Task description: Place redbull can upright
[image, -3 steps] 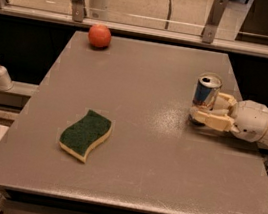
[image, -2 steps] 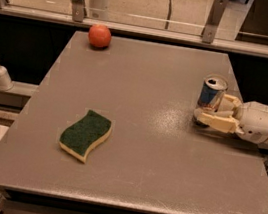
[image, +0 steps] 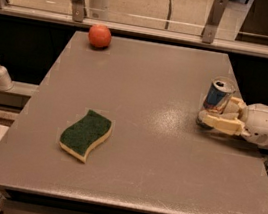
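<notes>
The redbull can, blue and silver with an open silver top, stands upright on the grey table near its right edge. My gripper reaches in from the right and is opening around the can. One cream finger crosses in front of the can's lower part. The other finger sits behind the can. The can's base is at or just above the tabletop; I cannot tell whether it touches.
A green sponge with a yellow underside lies at front left. A red-orange ball sits at the back left. A soap dispenser stands on a ledge left of the table. A glass rail runs behind the table.
The gripper and the upright can have shifted together a little to the right and slightly toward the front. The sponge and the ball have not moved.
</notes>
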Available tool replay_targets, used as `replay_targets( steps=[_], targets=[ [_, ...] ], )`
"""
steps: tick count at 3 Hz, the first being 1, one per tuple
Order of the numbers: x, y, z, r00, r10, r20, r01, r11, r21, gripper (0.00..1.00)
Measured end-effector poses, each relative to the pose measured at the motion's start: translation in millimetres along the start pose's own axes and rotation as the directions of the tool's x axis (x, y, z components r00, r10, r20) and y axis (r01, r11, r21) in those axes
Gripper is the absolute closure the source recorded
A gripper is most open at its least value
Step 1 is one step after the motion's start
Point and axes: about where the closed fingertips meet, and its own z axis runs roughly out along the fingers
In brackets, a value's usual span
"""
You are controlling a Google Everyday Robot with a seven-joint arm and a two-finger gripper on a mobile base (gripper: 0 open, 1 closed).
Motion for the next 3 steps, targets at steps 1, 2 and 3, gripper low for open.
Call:
replay_targets(
  steps=[1,2,3],
  targets=[
    [0.9,0.8,-2.3,1.0,0.006,-0.007,-0.006,1.0,-0.004,0.35],
    [1.6,2.2,-2.2,1.0,0.01,-0.012,-0.01,0.9999,-0.011,0.13],
    [1.9,3.9,-1.7,1.0,0.013,-0.018,-0.014,0.9997,-0.018,0.0]
  ],
)
